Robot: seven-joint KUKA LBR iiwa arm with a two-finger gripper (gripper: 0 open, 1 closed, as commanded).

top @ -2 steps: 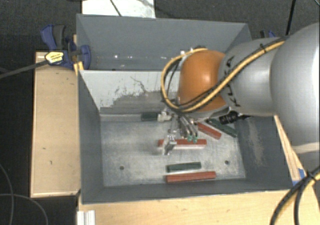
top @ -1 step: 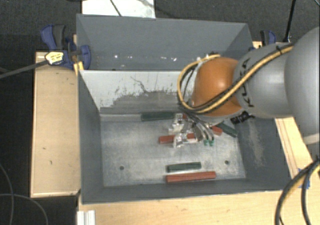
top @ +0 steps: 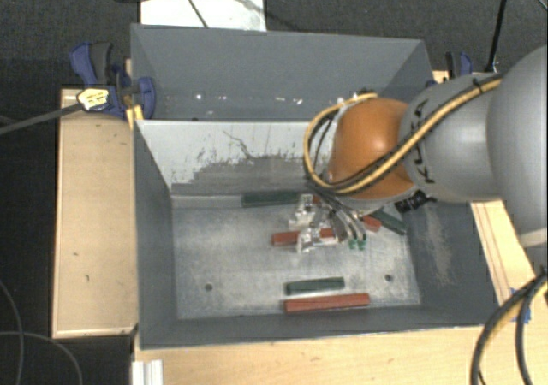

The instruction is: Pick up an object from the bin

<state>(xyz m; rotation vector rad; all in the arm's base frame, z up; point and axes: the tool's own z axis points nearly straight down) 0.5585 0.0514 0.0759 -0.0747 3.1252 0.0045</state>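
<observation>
The grey arm comes in over the bin's right edge and bends down toward the middle of the floor. Its wrist carries a rounded orange cover, and a yellow-and-black cable loops round that cover's left side. The wrist hangs low, well below the bin's rim.

The jaws show as a cluster of pale metal parts right under the orange cover, down at the floor of the bin near its middle. I cannot tell whether they are spread or pressed together, because the metal parts run into each other. A red-brown bar lies flat just there. Its left end sticks out from beneath the jaws and the rest is covered by them. Whether it is pinched or only lying below cannot be made out.

A dark green bar lies along the foot of the back wall, just behind the jaws. Near the front edge a second dark green bar and a second red-brown bar lie side by side. Both are parallel to that edge and well apart from the jaws. On the right, a red piece and a dark green piece are half hidden under the wrist, and their shapes are unclear.
</observation>
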